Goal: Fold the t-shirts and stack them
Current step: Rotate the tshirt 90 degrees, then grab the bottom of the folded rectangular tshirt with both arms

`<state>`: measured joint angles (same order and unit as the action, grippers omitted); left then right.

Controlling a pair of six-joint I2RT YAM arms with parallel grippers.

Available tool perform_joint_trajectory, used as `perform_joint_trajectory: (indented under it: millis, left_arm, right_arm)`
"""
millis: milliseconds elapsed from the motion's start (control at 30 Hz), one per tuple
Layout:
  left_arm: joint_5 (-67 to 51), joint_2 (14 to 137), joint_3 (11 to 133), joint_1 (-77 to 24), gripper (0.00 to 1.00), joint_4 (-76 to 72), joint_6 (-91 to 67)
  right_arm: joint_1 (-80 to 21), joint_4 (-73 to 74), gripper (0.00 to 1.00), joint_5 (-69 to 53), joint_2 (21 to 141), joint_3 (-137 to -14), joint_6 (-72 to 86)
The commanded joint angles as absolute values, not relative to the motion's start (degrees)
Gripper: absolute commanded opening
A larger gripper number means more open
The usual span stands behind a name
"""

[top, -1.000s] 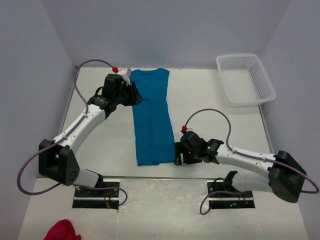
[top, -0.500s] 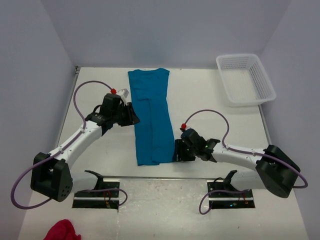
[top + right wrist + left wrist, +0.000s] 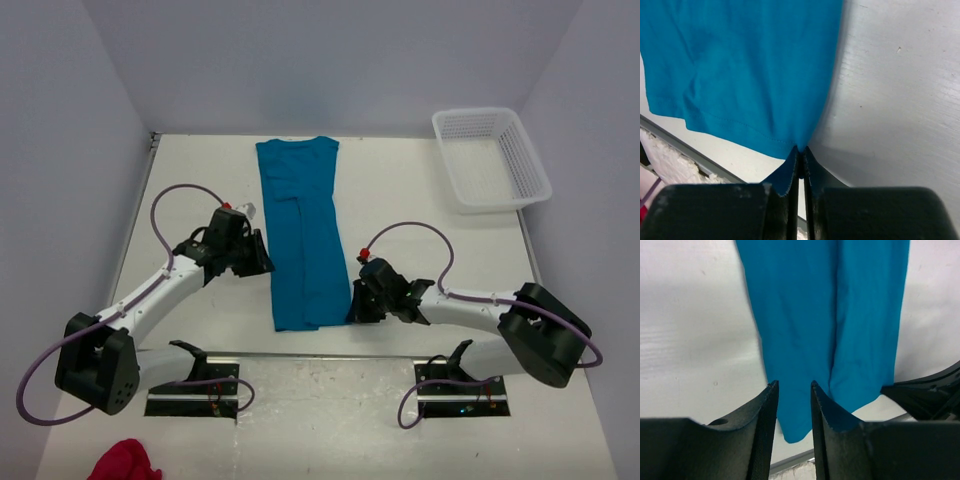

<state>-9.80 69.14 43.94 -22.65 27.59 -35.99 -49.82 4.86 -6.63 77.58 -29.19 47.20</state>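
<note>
Across pale worktop (image 3: 420, 200), find t-shirt (image 3: 303, 240) folded into a long central strip. Clamped onto its near hem corner with right tool (image 3: 800, 152), likely for folding upward; holding left tool (image 3: 794, 387) parted, empty, by the left edge.

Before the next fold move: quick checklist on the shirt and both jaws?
1. Right jaws shut on the near right hem corner of the teal-blue soft fabric t-shirt: ok.
2. Right jaws hold every layer at that corner: cannot tell.
3. Left jaws gripping the near left corner: not ok. They are open, holding nothing, beside the shirt's left edge partway up.
4. T-shirt lies flat as one long narrow strip: ok.
5. White plastic mesh basket clear of the fold path: ok, far right, apart from the shirt.
6. Crumpled red cloth out of the way: ok, near left, behind the arm bases.
</note>
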Motion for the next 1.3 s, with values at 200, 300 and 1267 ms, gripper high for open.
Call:
perform_joint_trajectory:
  millis: [200, 300, 1267]
  left_arm:
    - [-11.2, 67.2, 41.6, -27.1, 0.34, 36.0, -38.4]
    - [-11.9, 66.5, 41.6, -27.9, 0.36, 37.6, -39.1]
    - [-14.5, 75.8, 37.4, -37.6, 0.41, 32.4, -47.4]
  right_arm:
    - [-50.2, 6.1, 0.00, -5.4, 74.5, -28.0, 47.9]
    - [-50.2, 5.8, 0.00, -5.4, 75.7, -28.4, 47.5]
    - [-50.2, 5.8, 0.00, -5.4, 72.3, -26.5, 46.1]
